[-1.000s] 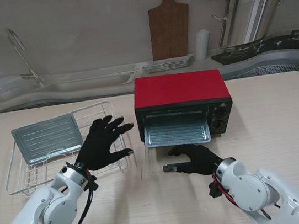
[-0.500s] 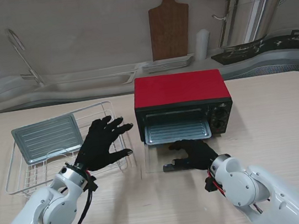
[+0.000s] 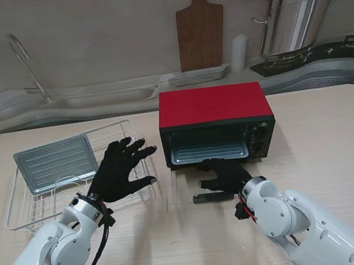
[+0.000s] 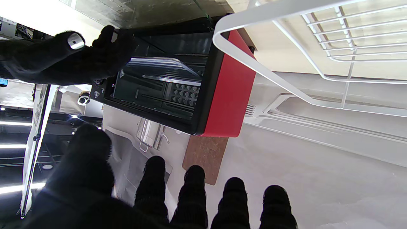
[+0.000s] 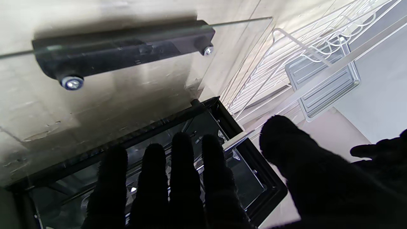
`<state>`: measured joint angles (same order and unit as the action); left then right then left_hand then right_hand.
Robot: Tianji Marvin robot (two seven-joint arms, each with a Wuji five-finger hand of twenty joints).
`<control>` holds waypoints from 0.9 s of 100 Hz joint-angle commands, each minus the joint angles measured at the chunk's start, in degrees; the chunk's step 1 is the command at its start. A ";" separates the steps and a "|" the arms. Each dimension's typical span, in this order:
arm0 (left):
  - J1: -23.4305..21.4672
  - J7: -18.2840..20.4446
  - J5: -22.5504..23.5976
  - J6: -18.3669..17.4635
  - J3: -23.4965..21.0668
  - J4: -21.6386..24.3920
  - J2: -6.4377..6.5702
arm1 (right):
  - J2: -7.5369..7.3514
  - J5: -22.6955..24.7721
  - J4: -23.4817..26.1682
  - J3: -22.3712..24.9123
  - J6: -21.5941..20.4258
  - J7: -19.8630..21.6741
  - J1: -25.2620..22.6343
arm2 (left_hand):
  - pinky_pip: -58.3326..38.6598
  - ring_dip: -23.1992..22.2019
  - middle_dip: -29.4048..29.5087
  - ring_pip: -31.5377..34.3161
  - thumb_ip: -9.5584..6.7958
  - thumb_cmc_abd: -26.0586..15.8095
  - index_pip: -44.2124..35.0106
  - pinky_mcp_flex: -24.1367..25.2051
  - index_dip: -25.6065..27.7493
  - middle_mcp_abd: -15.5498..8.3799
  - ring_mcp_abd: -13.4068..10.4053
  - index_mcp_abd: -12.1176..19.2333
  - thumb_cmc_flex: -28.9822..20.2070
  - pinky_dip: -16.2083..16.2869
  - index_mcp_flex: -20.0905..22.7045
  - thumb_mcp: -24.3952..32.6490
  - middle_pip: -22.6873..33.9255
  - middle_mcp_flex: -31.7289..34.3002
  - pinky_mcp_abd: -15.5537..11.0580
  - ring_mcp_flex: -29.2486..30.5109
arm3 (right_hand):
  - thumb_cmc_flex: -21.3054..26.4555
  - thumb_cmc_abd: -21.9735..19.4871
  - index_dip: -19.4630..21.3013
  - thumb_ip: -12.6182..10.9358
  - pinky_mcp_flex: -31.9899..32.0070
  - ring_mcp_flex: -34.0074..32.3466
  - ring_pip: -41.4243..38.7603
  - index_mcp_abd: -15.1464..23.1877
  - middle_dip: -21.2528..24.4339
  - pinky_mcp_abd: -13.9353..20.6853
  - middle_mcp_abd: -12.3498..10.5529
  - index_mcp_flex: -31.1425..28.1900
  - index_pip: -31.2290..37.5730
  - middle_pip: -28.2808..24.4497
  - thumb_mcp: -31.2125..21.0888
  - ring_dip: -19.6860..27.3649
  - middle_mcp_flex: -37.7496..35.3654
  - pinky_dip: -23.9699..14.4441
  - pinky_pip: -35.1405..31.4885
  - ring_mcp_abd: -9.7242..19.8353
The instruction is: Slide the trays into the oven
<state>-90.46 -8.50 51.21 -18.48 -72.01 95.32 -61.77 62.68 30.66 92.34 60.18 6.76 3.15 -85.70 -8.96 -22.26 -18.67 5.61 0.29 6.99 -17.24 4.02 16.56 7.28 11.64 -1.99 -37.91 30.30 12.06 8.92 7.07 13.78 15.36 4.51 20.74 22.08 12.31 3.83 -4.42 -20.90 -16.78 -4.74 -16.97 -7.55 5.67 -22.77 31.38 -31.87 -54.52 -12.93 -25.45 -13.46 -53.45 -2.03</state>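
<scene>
A red oven (image 3: 212, 104) stands mid-table with its glass door (image 3: 185, 187) folded flat on the table. One ribbed metal tray (image 3: 206, 153) sits nearly all the way inside the oven mouth. My right hand (image 3: 225, 173) lies over the door, open, its fingers stretched against the tray's front edge. In the right wrist view those fingers (image 5: 178, 178) point into the dark cavity. A second tray (image 3: 56, 164) lies in the white wire rack (image 3: 22, 207) on the left. My left hand (image 3: 121, 170) hovers open with spread fingers over the rack's right end, holding nothing.
The door's black handle (image 3: 209, 197) lies just nearer to me than my right hand. At the back are a sink with faucet (image 3: 25, 61), a wooden cutting board (image 3: 201, 30), stacked plates (image 3: 199, 75) and a steel pot (image 3: 293, 20).
My right hand has moved away from me toward the oven, and the tray has slid from half out to almost fully inside. The left hand has stayed put.
</scene>
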 commanded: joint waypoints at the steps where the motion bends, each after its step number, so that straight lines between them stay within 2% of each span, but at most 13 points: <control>1: -0.55 0.73 0.05 0.13 -0.16 0.63 -0.26 | 0.79 0.04 -0.20 -0.35 0.38 0.78 0.51 | 2.78 0.66 0.91 -0.60 0.12 -1.97 0.08 1.21 0.27 -0.51 -1.07 0.49 0.75 -0.56 -0.48 -1.88 0.06 -1.61 -1.45 -1.58 | -1.88 0.31 0.74 -2.73 -0.17 -1.27 -1.39 0.34 -0.75 0.07 1.28 -1.52 1.25 -0.76 -0.24 -0.88 -0.97 -0.86 -1.31 0.01; 41: -0.65 0.92 0.13 0.12 -0.29 0.75 -0.22 | 1.89 -1.44 -3.60 -3.04 2.87 -1.40 5.14 | 2.81 0.67 0.92 -0.62 0.12 -1.96 0.13 1.21 0.26 -0.62 -1.09 0.50 0.76 -0.58 -0.46 -1.90 0.02 -1.60 -1.44 -1.59 | -2.33 0.64 1.85 -2.68 -0.55 -1.78 -2.11 0.71 -1.06 -0.28 1.04 -1.71 1.73 -1.45 -0.71 -1.31 -1.38 -1.30 -1.90 -0.05; 90: -0.59 1.13 0.29 0.24 -0.49 0.82 -0.18 | 4.11 -4.89 -10.19 -7.87 6.81 -4.59 12.73 | 2.83 0.68 0.94 -0.62 0.12 -2.00 0.19 1.21 0.26 -0.57 -1.15 0.50 0.77 -0.61 -0.48 -1.98 -0.05 -1.59 -1.45 -1.56 | -2.52 0.88 2.47 -2.69 -0.67 -1.93 -2.17 0.85 -1.10 -0.57 0.86 -1.51 1.78 -1.54 -1.08 -1.39 -1.24 -1.49 -2.03 0.08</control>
<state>-90.71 -8.39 51.52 -18.48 -72.39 95.51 -61.74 65.83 25.81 82.60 52.60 13.30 -1.85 -73.73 -8.96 -22.26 -18.67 5.61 0.29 6.99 -17.24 4.02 16.56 7.28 11.64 -1.98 -37.91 30.30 12.06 8.92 7.07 13.79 15.36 4.51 20.73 22.42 13.94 3.83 -5.06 -21.57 -18.77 -4.74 -17.34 -8.14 6.15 -23.71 32.81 -33.77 -54.55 -13.66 -27.18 -14.13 -54.25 -2.22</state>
